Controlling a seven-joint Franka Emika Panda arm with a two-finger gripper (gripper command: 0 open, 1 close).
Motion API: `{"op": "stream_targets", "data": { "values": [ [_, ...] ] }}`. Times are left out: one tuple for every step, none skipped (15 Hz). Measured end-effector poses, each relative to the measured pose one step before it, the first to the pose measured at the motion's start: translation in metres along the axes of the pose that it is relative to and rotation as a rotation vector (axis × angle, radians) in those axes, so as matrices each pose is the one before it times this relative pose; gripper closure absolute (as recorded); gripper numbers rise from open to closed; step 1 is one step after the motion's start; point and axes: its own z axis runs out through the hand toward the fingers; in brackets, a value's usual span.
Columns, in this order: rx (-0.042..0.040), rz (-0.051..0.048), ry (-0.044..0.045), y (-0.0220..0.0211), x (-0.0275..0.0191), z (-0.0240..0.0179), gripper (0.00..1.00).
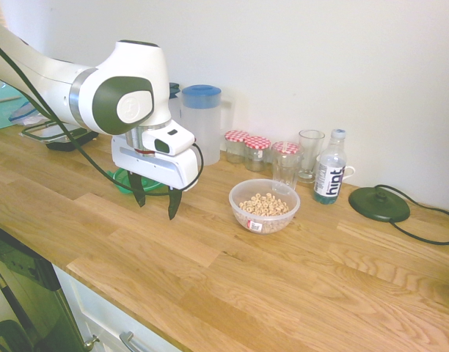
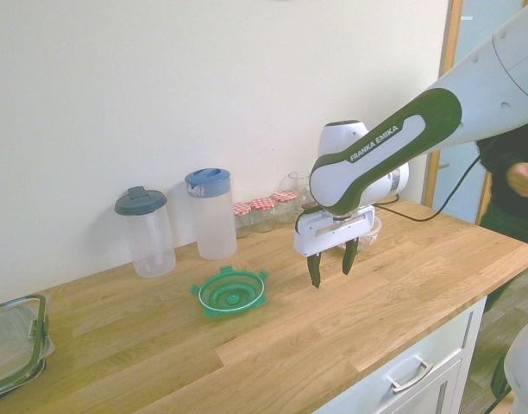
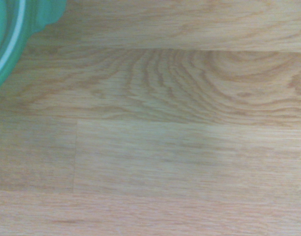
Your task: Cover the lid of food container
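Gripper (image 2: 330,266) spread wide, pinching nothing, pointing down over bare wooden tabletop (image 2: 350,328). Green lid (image 2: 230,292) flat on tabletop just beside gripper. Bowl (image 1: 264,205) with cereal rings sitting apart, lid off. Jars (image 1: 248,149) behind, by wall.

The round green lid (image 2: 231,291) lies flat on the wooden worktop (image 2: 333,319), well apart from the clear food container (image 1: 264,205), which stands upright and uncovered, holding cereal rings.
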Motion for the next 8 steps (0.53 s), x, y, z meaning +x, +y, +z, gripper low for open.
{"op": "stream_targets", "data": {
  "values": [
    [-0.00263, 0.00054, -0.00040, -0.00038, -0.00032, 0.00073, 0.00],
    [-0.00447, 0.00432, -0.00015, -0.00215, -0.00098, 0.00149, 0.00],
    [0.00893, 0.00509, -0.00085, -0.00451, 0.00088, -0.00126, 0.00],
    [0.02204, 0.00895, -0.00785, -0.00763, 0.00220, -0.00361, 0.00],
    [0.03011, 0.01064, -0.01963, -0.00880, 0.00301, -0.00257, 0.00],
    [0.04667, 0.01400, -0.03256, -0.00879, 0.00598, -0.00043, 0.00],
    [0.05576, 0.00874, -0.04270, -0.00758, 0.00993, 0.00174, 0.00],
    [0.05313, 0.00607, -0.04190, -0.00540, 0.01421, 0.00158, 0.00]
  ]
}}
